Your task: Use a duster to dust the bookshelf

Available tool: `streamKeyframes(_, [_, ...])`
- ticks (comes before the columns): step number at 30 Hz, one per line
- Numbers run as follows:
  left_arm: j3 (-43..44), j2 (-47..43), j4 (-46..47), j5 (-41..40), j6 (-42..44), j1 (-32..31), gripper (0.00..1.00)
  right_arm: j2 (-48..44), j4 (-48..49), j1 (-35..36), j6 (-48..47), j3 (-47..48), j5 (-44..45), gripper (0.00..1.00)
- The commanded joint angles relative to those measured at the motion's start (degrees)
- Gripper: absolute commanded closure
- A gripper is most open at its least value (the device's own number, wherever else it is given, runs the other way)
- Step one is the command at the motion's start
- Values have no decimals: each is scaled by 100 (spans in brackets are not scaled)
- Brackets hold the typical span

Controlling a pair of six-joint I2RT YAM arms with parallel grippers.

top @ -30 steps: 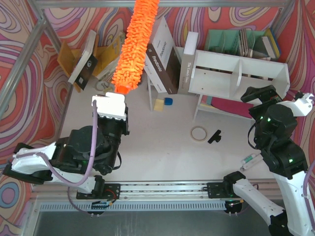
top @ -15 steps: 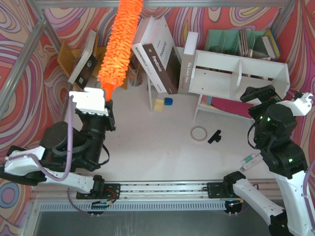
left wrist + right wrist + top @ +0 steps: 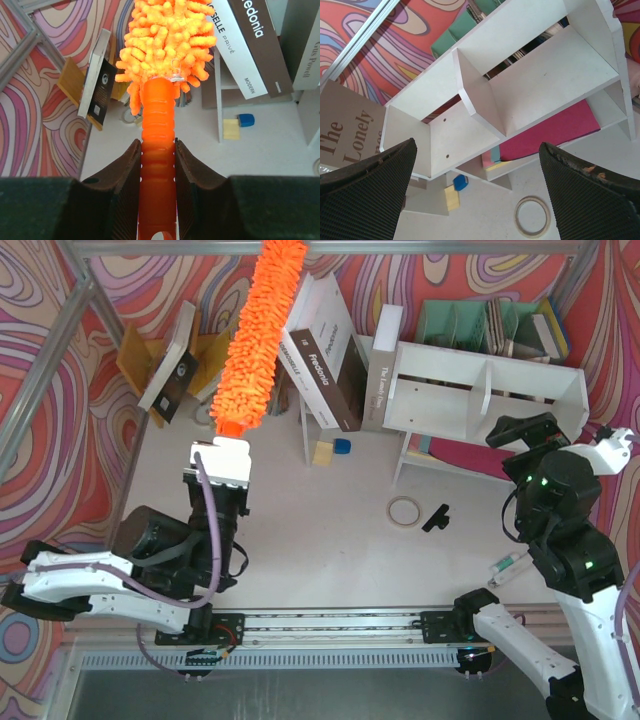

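The orange duster (image 3: 258,335) stands up off the table, its shaggy head (image 3: 167,40) leaning toward the back wall in front of the leaning books. My left gripper (image 3: 229,438) is shut on the ribbed orange handle (image 3: 158,125), with both dark fingers (image 3: 129,165) pressed against its sides. The white bookshelf (image 3: 480,390) lies to the right, well apart from the duster, its two open compartments (image 3: 530,85) facing my right gripper. My right gripper (image 3: 476,146) hangs open in front of the shelf and holds nothing; it sits by the shelf's right end (image 3: 520,435).
Large books (image 3: 318,365) lean at the back centre, and another book (image 3: 170,365) leans at the back left. A mint-green organizer (image 3: 480,325) stands behind the shelf. A tape ring (image 3: 404,510), a black part (image 3: 436,517) and yellow and blue blocks (image 3: 330,450) lie on the table.
My left arm swung the duster left and has now brought it back right, toward the centre. The right arm has not moved.
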Motion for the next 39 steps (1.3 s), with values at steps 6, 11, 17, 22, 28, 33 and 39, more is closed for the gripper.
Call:
streamKeyframes(6, [195, -36, 971, -1268, 893, 316, 100, 34, -45, 20, 84, -7, -6, 1])
streamKeyframes(11, [216, 173, 1561, -1264, 1523, 478, 100, 9, -42, 23, 103, -51, -11, 1])
streamKeyframes(17, [398, 756, 3309, -1119, 3312, 610, 100, 44, -16, 22, 108, -69, -62, 1])
streamKeyframes(22, [986, 1260, 3224, -550, 3803, 795, 100, 51, -10, 20, 125, -103, -104, 1])
streamKeyframes(28, [2522, 1059, -2635, 396, -831, 1244, 100, 4, -50, 22, 134, -134, -70, 1])
streamKeyframes(33, [4019, 1253, -6579, 1727, -3867, 2410, 100, 9, -66, 22, 115, -148, -65, 1])
streamKeyframes(39, [4366, 1269, -7717, 3167, -5123, 3579, 100, 40, -66, 22, 127, -146, -76, 1])
